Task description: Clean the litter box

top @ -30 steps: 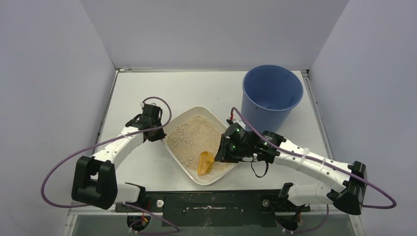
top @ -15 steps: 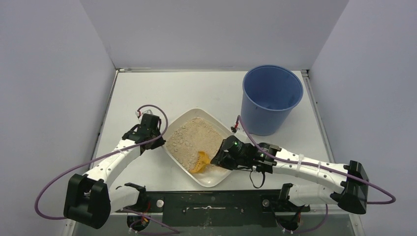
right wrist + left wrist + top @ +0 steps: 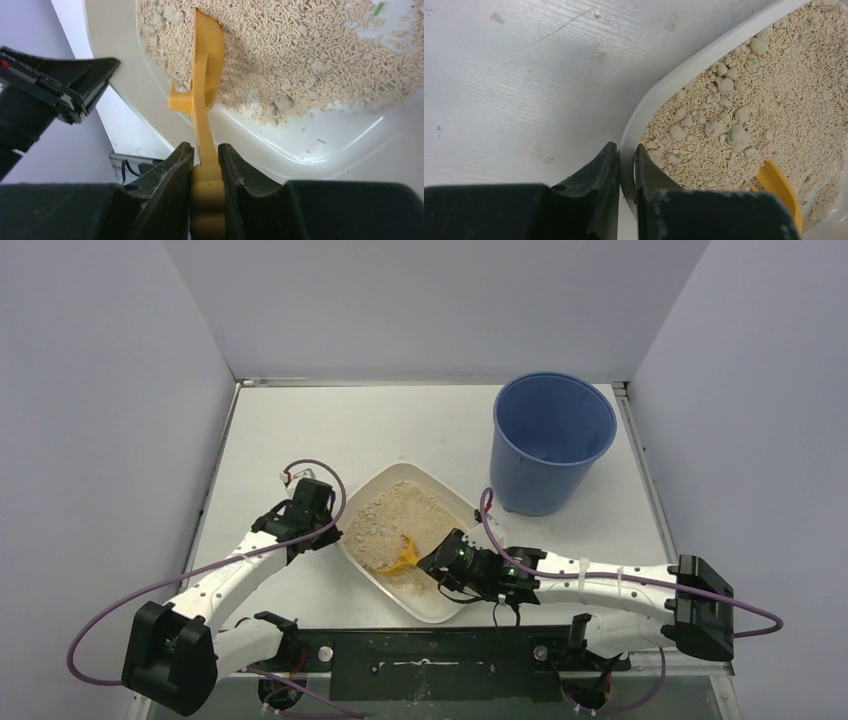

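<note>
Blue bucket (image 3: 553,440) beyond litter box (image 3: 432,598); left gripper (image 3: 626,162) pinches rim (image 3: 684,70), right gripper (image 3: 205,155) pinches scoop (image 3: 207,60).

The shallow off-white rectangular plastic litter box (image 3: 310,135) has a smooth, faintly glossy wall that catches soft highlights. Its beige granular litter (image 3: 774,90) looks dry, rough and matt, a mix of short pellets and lumpy clumps. The orange slotted plastic scoop (image 3: 207,55) is smooth with a dull sheen. The tall round blue plastic bucket (image 3: 545,485) looks smooth and satin. The white table top (image 3: 524,90) is matt and finely ridged, with scuffs and specks. The black fingers (image 3: 594,190) of the left gripper (image 3: 626,152) look like matt moulded plastic, as do those of the right gripper (image 3: 205,150).
</note>
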Robot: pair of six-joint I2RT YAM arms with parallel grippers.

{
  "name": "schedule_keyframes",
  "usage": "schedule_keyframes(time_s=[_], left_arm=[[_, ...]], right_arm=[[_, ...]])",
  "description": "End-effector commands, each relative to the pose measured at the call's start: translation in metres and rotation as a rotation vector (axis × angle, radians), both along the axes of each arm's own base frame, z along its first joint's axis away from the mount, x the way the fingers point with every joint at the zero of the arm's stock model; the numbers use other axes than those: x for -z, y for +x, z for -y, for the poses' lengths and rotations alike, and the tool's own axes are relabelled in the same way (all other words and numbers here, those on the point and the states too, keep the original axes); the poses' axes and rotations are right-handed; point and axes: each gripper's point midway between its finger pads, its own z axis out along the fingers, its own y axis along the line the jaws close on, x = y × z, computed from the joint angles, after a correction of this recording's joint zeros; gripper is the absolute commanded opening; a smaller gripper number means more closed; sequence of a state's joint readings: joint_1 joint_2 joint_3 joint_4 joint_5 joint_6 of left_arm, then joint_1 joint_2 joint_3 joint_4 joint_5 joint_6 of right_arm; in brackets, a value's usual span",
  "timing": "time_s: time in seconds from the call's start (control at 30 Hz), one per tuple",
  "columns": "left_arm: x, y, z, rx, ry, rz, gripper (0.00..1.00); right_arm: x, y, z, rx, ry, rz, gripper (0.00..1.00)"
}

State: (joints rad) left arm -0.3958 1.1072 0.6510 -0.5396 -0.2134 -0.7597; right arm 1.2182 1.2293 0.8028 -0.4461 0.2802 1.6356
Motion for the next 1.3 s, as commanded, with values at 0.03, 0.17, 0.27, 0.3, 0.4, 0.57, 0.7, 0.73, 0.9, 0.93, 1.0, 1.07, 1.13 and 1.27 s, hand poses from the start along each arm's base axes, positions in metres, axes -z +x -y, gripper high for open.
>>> schedule_keyframes(time_s=[0.03,0.17,0.27,0.3,0.4,0.57,0.7,0.73,0.9,0.93,1.0,1.07,1.13,1.27], left_arm=[[-0.012,-0.016,0.034,0.135,-0.09,-0.019,0.0],[-0.012,-0.019,0.039,0.157,-0.086,-0.017,0.0],[-0.012,-0.02,0.04,0.173,-0.079,-0.015,0.0],[-0.013,-0.02,0.04,0.176,-0.076,-0.014,0.0],[-0.015,-0.021,0.04,0.193,-0.064,-0.009,0.0],[-0.019,-0.021,0.041,0.214,-0.06,-0.003,0.0],[-0.02,-0.023,0.043,0.23,-0.062,-0.006,0.0],[-0.021,-0.023,0.044,0.234,-0.065,-0.006,0.0],[-0.026,-0.021,0.046,0.247,-0.065,0.004,0.0],[-0.027,-0.021,0.046,0.246,-0.063,0.005,0.0],[-0.029,-0.02,0.044,0.24,-0.055,0.012,0.0],[-0.029,-0.019,0.041,0.232,-0.041,0.012,0.0],[-0.028,-0.018,0.038,0.221,-0.029,0.015,0.0],[-0.025,-0.015,0.033,0.199,-0.005,0.011,0.0]], right_arm=[[0.041,0.023,0.03,0.175,-0.123,0.057,0.0],[0.053,0.028,0.029,0.2,-0.117,0.074,0.0],[0.057,0.032,0.023,0.19,-0.089,0.101,0.0],[0.061,0.033,0.023,0.181,-0.093,0.107,0.0],[0.068,0.036,0.02,0.175,-0.067,0.128,0.0],[0.083,0.039,0.017,0.168,0.033,0.138,0.0],[0.087,0.044,0.011,0.138,0.091,0.185,0.0],[0.087,0.046,0.009,0.126,0.096,0.205,0.0],[0.08,0.054,0.003,0.087,0.148,0.29,0.0],[0.078,0.056,0.004,0.087,0.166,0.311,0.0],[0.073,0.058,0.007,0.087,0.199,0.352,0.0],[0.063,0.06,0.008,0.09,0.246,0.399,0.0],[0.06,0.06,0.013,0.09,0.265,0.428,0.0],[0.049,0.059,0.014,0.082,0.312,0.474,0.0]])
